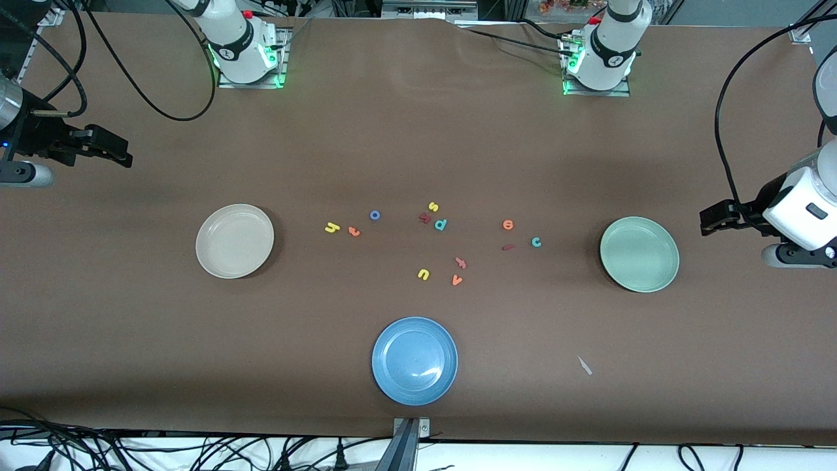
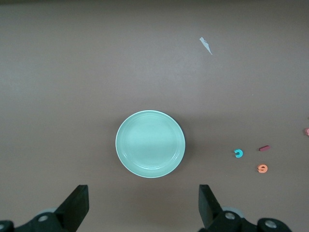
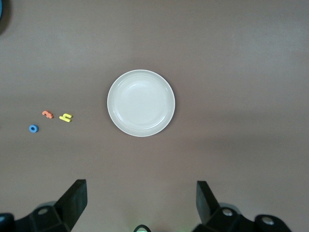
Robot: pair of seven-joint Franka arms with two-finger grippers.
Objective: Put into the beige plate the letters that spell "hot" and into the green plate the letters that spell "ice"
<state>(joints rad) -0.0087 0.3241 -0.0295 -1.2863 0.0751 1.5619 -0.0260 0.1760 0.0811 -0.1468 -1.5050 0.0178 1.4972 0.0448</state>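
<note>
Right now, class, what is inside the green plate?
Nothing: the green plate shows only its bare mint surface, with none of it covered. The teal c, orange e and dark red i lie on the table beside it.

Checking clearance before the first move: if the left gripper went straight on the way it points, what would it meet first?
Probably the bare table. The open left gripper points down, and in its wrist view the green plate sits just ahead of the fingers, so it could catch that plate's rim instead; depth is unclear.

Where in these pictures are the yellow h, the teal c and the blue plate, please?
yellow h (image 1: 332, 227), front view, middle of the letter.
teal c (image 1: 536, 242), front view, its curved body.
blue plate (image 1: 414, 327), front view, bare rim.
</note>
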